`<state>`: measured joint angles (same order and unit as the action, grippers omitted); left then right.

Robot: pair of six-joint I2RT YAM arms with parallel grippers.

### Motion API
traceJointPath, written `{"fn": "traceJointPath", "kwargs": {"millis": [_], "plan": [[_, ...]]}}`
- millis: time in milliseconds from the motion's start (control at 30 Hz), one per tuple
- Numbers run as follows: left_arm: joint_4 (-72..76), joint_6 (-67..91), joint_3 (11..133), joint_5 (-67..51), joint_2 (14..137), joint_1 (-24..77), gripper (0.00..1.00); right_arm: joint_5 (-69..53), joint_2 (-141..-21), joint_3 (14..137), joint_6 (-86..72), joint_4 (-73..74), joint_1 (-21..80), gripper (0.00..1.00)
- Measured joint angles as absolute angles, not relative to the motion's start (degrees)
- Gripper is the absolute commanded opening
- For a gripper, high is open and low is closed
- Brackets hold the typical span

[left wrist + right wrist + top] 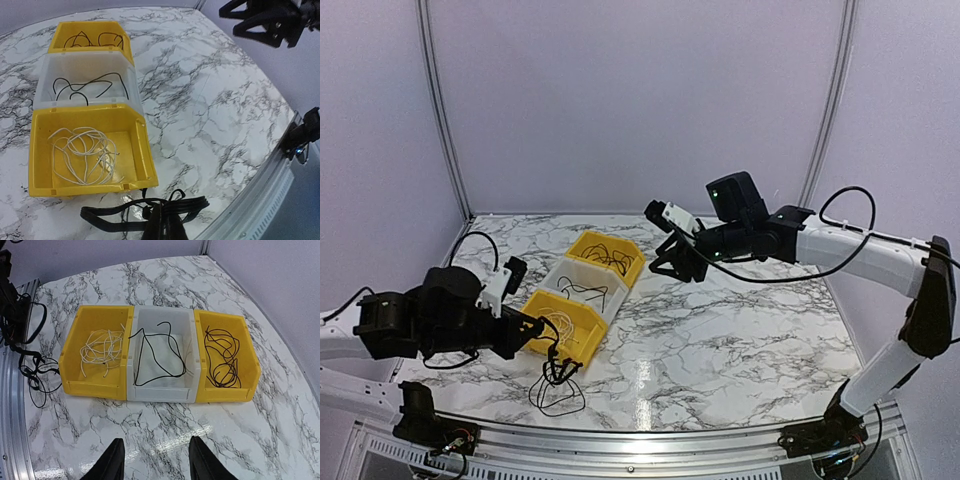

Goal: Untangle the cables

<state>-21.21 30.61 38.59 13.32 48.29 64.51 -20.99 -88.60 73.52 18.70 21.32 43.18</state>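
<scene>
My left gripper [548, 348] is shut on a bunch of thin black cables [115, 216], whose loops hang onto the table [558, 392] just in front of the near yellow bin [582, 352]. In the left wrist view its fingers [165, 225] pinch the looped strands at the bottom edge. The same tangle shows in the right wrist view [36, 374]. White cables [102, 347] lie in the near yellow bin [37, 165]. My right gripper [156, 441] is open and empty, raised above the table [672, 262] to the right of the bins.
Three bins stand in a row: the near yellow one [92, 386], a translucent white one [160, 392] with one black cable [160, 355], and a far yellow one [225, 392] with black cables [222, 357]. A metal rail [650, 435] edges the table front.
</scene>
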Motion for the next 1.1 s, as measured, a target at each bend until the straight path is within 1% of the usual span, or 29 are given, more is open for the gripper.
{"fn": "traceJointPath", "kwargs": {"millis": [100, 200, 400, 533, 633, 667, 800, 900, 1000, 1100], "plan": [[-23.70, 29.61, 43.83, 12.38, 44.56, 64.51, 0.00, -22.52, -89.38, 75.55, 18.79, 21.74, 43.46, 0.44], [-25.58, 27.94, 51.55, 11.35, 45.01, 64.51, 0.00, -23.83, -90.65, 78.39, 19.11, 21.71, 44.38, 0.44], [-27.35, 25.71, 64.49, 11.03, 50.94, 64.51, 0.00, -28.73, -94.28, 83.26, 19.18, 22.24, 46.06, 0.45], [-27.59, 25.23, 69.78, 11.22, 55.94, 64.51, 0.00, -34.06, -95.94, 87.79, 19.09, 23.27, 46.37, 0.48], [-27.68, 25.21, 72.01, 11.20, 58.63, 64.51, 0.00, -37.69, -96.33, 92.01, 17.67, 23.22, 46.48, 0.52], [-27.70, 25.23, 72.42, 11.20, 59.24, 64.51, 0.00, -38.89, -96.38, 93.51, 16.97, 23.18, 46.50, 0.57], [-27.79, 25.30, 72.60, 11.55, 60.31, 64.51, 0.00, -43.29, -96.38, 99.42, 15.38, 23.18, 46.50, 0.67], [-27.73, 25.74, 72.34, 13.26, 60.55, 64.51, 0.00, -46.09, -97.17, 103.37, 15.03, 24.58, 46.52, 0.70], [-27.29, 26.52, 71.66, 14.87, 60.60, 64.51, 0.00, -48.23, -98.08, 104.09, 14.28, 25.80, 46.52, 0.71], [-26.52, 27.16, 70.39, 16.67, 60.86, 64.51, 0.00, -50.09, -99.53, 103.96, 12.97, 27.11, 46.52, 0.67]]}}
